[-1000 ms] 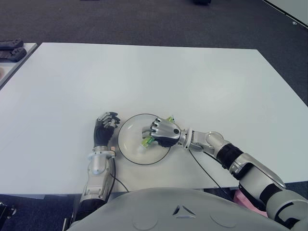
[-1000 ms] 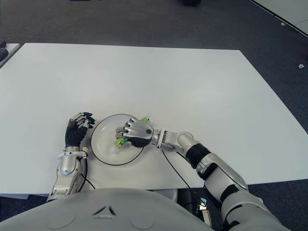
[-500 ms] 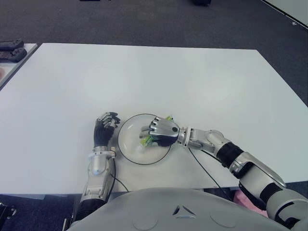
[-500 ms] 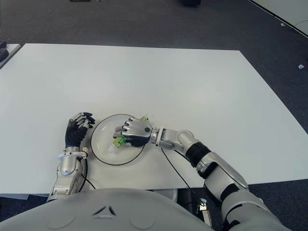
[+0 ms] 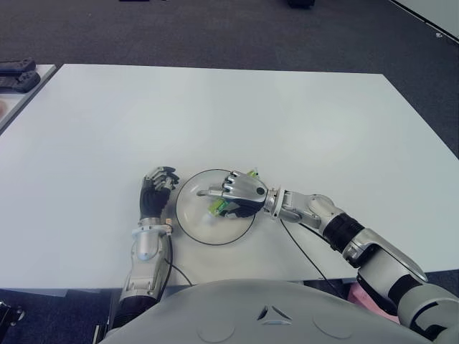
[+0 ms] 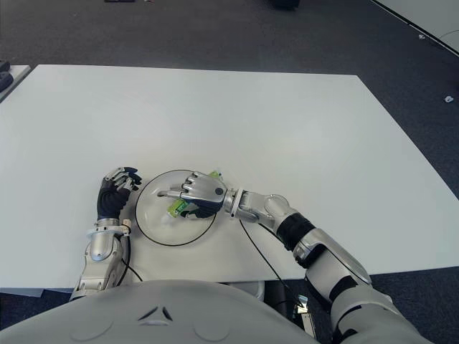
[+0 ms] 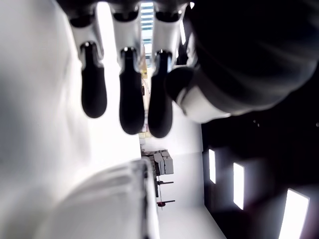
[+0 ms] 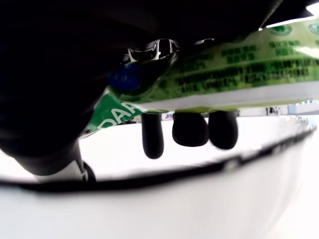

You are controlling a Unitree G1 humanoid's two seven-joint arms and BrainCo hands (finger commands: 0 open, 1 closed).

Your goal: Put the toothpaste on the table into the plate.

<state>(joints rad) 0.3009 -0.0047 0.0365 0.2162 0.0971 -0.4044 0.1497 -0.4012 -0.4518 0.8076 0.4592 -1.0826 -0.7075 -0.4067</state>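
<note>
Eye views: the right hand [image 5: 242, 192] was over the plate [image 5: 188, 216], only the index finger extended, with the toothpaste [image 5: 217, 208] under its palm, inside the plate on the white table [image 5: 287, 122]. The left hand [image 5: 154, 190] sat just left of the plate.

Left wrist view: fingers [image 7: 121, 89] curled, holding nothing.

Right wrist view: green tube against the palm, fingers [image 8: 190, 128] loosened beyond it; grip could not be confirmed.
</note>
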